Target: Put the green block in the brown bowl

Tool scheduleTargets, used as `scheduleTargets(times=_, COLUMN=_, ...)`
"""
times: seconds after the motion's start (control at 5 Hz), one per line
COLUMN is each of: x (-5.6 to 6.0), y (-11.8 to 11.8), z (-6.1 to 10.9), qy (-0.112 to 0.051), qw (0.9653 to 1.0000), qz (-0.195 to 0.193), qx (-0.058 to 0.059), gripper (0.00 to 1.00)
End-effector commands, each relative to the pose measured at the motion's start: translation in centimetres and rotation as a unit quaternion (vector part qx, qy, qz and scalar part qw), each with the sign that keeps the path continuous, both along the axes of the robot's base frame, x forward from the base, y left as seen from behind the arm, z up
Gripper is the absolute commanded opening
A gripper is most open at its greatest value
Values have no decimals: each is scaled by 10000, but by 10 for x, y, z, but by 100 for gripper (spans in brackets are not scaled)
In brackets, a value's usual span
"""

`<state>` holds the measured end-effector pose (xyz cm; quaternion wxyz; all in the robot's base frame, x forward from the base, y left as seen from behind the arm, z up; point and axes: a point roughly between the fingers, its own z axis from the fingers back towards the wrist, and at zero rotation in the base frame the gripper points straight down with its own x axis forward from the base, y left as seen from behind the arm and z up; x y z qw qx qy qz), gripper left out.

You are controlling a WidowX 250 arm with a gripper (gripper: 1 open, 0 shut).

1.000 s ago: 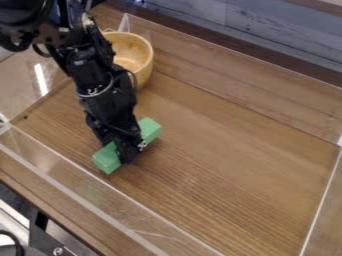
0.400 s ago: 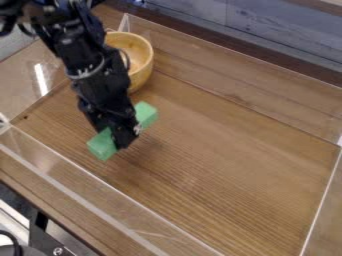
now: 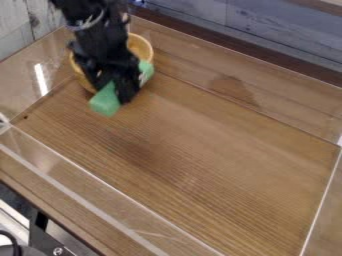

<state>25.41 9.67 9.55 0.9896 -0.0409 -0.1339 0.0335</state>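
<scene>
Green block [image 3: 107, 97] before brown bowl [image 3: 140, 58]

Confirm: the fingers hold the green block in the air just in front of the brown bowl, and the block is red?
Not quite. The camera view shows the block is bright green, not red. The rest holds: the gripper has its fingers clamped on it, lifted off the table just in front of the brown bowl.

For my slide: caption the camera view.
Gripper carries the green block above the wooden table, beside the brown bowl.
</scene>
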Motion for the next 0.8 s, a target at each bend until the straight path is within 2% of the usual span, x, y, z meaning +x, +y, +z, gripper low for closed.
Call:
scheduleTargets(times=0.0, x=30, y=28, z=7, qy=-249, qw=9992, qz=284, qx=145, gripper=0)
scheduleTargets(times=0.4, x=43, y=37, z=-4, qy=-174, qw=9974, qz=694, qx=109, gripper=0)
scheduleTargets(times=0.6, x=46, y=47, z=-3, qy=-129, qw=9979, qz=627, qx=82, gripper=100)
